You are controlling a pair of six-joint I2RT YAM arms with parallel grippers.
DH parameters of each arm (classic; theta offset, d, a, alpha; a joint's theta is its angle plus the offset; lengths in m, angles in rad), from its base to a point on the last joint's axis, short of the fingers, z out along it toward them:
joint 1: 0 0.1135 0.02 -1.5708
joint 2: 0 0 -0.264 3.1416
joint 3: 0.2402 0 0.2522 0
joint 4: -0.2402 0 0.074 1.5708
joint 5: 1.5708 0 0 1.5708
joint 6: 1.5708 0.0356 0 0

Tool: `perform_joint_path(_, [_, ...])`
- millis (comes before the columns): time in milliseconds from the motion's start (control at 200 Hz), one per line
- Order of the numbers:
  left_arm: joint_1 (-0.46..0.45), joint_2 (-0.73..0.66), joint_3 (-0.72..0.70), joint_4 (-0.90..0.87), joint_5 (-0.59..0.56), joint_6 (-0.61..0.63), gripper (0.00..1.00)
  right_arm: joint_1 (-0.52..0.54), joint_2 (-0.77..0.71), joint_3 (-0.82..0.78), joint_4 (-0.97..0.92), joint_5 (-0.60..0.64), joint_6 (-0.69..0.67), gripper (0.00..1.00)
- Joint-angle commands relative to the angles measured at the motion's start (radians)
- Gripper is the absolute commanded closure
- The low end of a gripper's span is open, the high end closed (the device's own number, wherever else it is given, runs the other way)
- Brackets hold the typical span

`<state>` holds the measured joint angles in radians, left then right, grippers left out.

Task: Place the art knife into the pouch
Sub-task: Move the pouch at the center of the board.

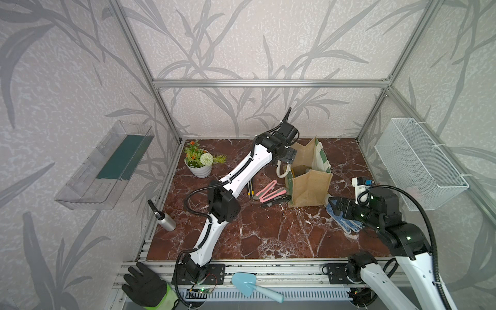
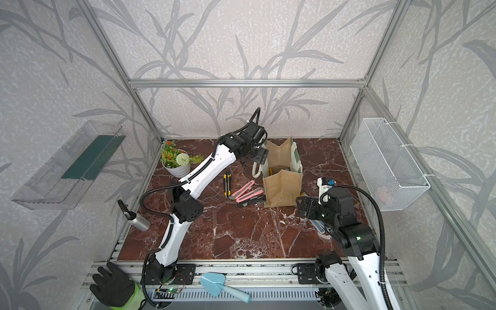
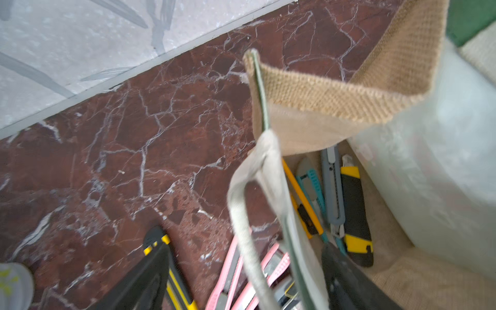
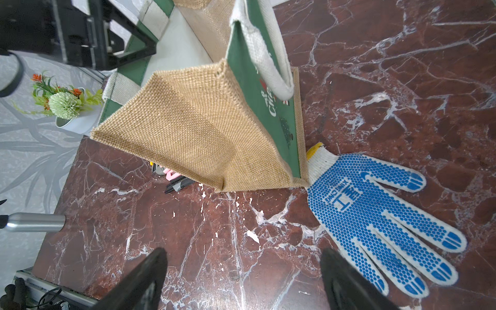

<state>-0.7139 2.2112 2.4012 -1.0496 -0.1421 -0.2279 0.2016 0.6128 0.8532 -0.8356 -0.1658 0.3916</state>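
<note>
The counter [image 1: 268, 233] is bare at lower centre in both top views; knives [image 1: 269, 194] lie left of the pouch [image 1: 310, 185], a glove [image 1: 347, 228] right.

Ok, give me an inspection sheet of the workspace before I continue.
Surface: marble tabletop, a few pale flecks.
Job's things: pouch upright, mouth open, several knives inside; pink knives, a yellow-black pair and a dark knife on the table beside it.
Clutter: potted plant, metal bottle, dotted glove by the pouch; black glove, blue trowel on the front rail.
Grippers: left gripper open astride the pouch's rim; right gripper open over the table; both empty.
Cables: black conduits on both arms, no snag seen.
Surroundings: clear shelf and wire basket on the side walls.
</note>
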Motion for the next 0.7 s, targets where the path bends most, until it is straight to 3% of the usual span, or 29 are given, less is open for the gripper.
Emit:
perform_joint_path(0, [-0.006,-0.172,-0.151,0.064,-0.072,-0.001,0.05,-0.002,0.013,-0.003,0.008,-0.003,-0.003,0.10])
perform_joint_path(135, [0.005,-0.324,-0.367,0.109,-0.237,-0.049,0.01,-0.002,0.001,-0.006,0.011,-0.006,-0.003,0.10])
perform_joint_path(220, [0.026,-0.409,-0.503,0.152,-0.278,-0.063,0.01,-0.002,-0.008,-0.014,0.018,-0.016,-0.001,0.10])
perform_joint_path(480, [0.212,-0.531,-0.823,0.233,-0.200,-0.141,0.03,-0.002,-0.010,-0.006,0.015,-0.025,-0.008,0.10])
perform_joint_path(570, [0.268,-0.522,-0.902,0.275,-0.117,-0.159,0.09,-0.002,-0.014,-0.009,0.011,-0.022,-0.008,0.10])
perform_joint_path(695, [0.291,-0.453,-0.936,0.286,-0.097,-0.160,0.14,-0.002,-0.010,-0.017,0.013,-0.016,-0.008,0.10])
